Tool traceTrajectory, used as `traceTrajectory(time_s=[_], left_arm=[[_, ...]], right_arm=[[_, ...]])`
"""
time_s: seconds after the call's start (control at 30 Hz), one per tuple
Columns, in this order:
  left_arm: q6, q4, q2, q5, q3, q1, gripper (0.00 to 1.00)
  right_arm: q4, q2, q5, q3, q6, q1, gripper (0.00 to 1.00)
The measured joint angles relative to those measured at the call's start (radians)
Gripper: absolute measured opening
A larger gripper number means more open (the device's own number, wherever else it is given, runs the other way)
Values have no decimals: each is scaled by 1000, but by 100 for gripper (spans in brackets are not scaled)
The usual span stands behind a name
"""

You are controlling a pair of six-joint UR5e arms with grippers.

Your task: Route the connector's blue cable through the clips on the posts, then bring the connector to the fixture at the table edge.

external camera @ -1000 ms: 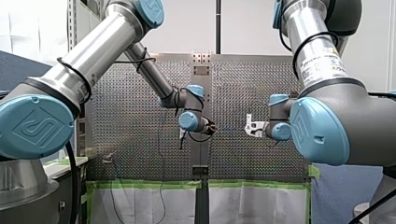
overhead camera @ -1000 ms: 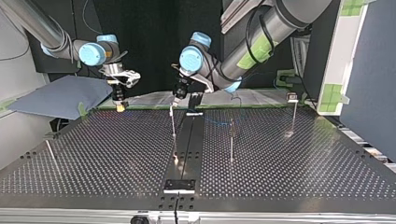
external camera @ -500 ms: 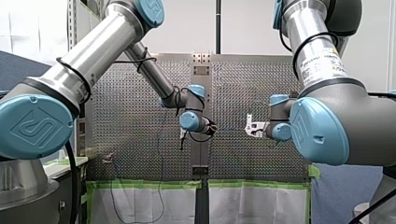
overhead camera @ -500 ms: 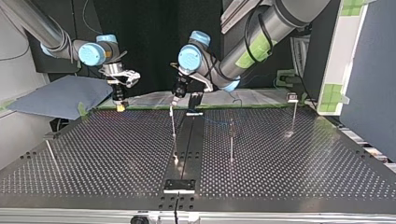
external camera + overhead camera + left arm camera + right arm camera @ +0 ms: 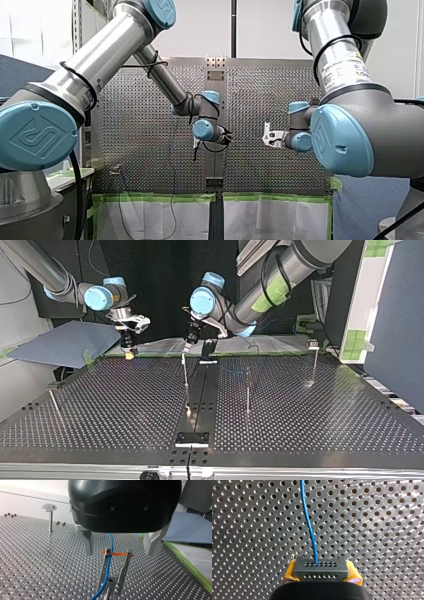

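While my right gripper [image 5: 322,575] pinched the grey holed connector [image 5: 321,567], my left gripper [image 5: 118,545] hung, jaws apart, above the clipped blue cable [image 5: 111,542]; another post [image 5: 247,390] probably came next.

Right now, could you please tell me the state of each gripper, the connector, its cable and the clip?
Grey rectangular connector: clamped between yellow pads.
Thin blue cable: gently curved, plugged into the connector.
Two-armed metal clip: upright, orange band across its arms.
Left gripper: open, straddling the clip.
Right gripper: shut on the connector.
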Motion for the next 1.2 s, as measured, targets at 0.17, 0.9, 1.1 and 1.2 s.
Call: traceTrajectory(time_s=[0.17,0.9,1.1,1.2], left_arm=[[-7,22,27,-28,-26,3,100],[-88,200,206,-192,-205,-5,100],[-140,253,258,-168,-257,-5,100],[-166,279,284,-144,-284,-5,100]], right_arm=[[2,1,0,0,2,0,7],[3,6,0,0,4,-3,7],[3,7,0,0,6,-4,7],[3,7,0,0,6,-4,7]])
